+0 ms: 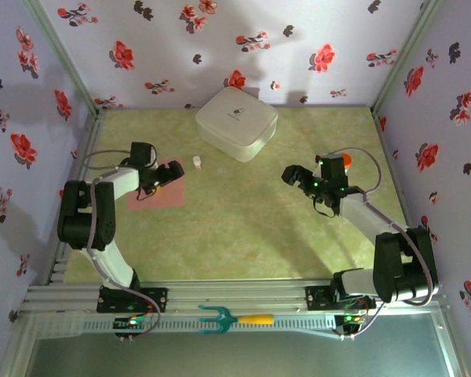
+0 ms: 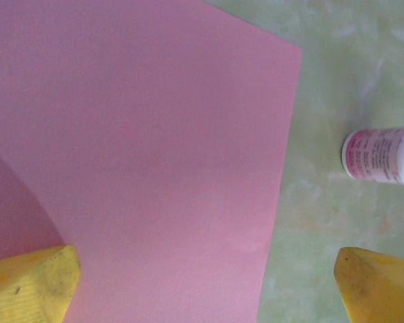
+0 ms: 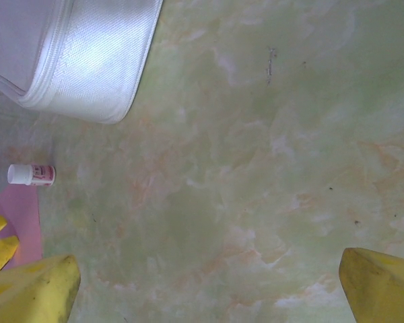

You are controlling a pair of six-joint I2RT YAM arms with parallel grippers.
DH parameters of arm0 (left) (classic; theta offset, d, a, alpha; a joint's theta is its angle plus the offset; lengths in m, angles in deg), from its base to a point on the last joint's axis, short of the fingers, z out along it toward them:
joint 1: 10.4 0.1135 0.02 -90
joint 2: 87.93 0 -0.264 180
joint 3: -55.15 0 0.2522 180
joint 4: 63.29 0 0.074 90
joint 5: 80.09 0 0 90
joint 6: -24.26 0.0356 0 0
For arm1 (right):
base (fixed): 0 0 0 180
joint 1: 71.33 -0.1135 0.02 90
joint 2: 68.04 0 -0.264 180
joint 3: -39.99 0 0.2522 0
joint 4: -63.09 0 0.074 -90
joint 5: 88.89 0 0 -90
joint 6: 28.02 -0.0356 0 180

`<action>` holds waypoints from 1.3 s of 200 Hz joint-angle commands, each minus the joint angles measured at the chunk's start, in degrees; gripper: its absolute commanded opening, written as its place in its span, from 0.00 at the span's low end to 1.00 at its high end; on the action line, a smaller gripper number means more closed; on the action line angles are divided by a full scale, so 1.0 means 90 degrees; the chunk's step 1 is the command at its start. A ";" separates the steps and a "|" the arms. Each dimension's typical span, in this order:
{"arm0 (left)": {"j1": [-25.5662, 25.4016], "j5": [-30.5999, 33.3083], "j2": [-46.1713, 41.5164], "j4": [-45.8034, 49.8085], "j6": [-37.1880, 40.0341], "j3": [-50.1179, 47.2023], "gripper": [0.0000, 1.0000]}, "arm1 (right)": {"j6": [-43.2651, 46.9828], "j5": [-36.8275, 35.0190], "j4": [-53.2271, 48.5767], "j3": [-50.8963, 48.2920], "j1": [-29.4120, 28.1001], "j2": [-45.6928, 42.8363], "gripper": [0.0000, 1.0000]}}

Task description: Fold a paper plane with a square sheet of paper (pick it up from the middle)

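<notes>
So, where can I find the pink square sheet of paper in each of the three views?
Top external: the square sheet of paper is left of centre in the picture.
Left wrist: it covers the left and middle of the picture.
Right wrist: it is a small pink patch at the lower left edge.
Shared landmark: the small white bottle, close to the sheet but apart from it.

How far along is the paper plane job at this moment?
Done: nothing yet; the thin pink-red square sheet of paper lies unfolded on the green marbled table. In hand: the left claw hangs open astride the sheet's edge, gripping nothing. The right claw is open over bare table. Left: the pickup and every fold.
</notes>
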 commanded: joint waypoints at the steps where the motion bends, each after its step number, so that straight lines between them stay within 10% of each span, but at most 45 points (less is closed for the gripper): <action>1: -0.0275 -0.0018 -0.0096 0.0792 -0.0553 -0.0665 0.98 | -0.0180 -0.0139 -0.0309 0.0121 -0.0078 0.0090 0.99; 99: -0.2472 0.0948 -0.1956 0.0106 -0.2307 -0.2249 0.97 | -0.0716 -0.0315 -0.0584 -0.0145 -0.0277 -0.0023 0.99; 170: -0.2225 0.1443 -0.1172 0.1677 -0.0502 -0.0567 0.99 | -0.0699 -0.0143 -0.0383 -0.0029 -0.0460 0.0074 0.99; 260: -0.2990 0.1144 -0.0365 0.1154 -0.1339 -0.0658 0.97 | -0.0803 -0.0215 -0.0196 0.0057 -0.0535 0.0539 0.99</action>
